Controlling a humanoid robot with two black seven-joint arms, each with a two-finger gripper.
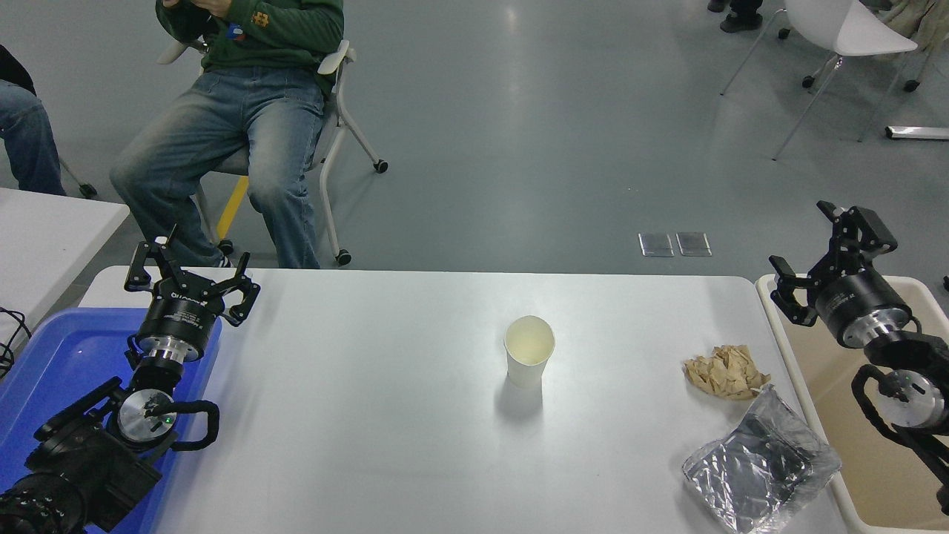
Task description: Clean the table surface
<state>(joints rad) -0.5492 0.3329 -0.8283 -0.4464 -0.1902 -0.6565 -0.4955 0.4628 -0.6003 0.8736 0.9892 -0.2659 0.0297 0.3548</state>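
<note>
The white table surface (385,415) fills the middle of the head view. On it stand an upright white paper cup (529,351), a crumpled brown paper napkin (725,372) and a crinkled silver foil bag (760,472) at the right front. My right gripper (821,249) is open and empty, held above the far end of the beige bin (852,489), to the right of the table. My left gripper (189,276) is open and empty, parked at the lower left over the blue tray (52,356).
A person in jeans and a green top sits on a wheeled chair (337,111) beyond the table's far left edge. A smaller white table (44,237) shows at the left edge. White chairs (845,30) stand at the far right.
</note>
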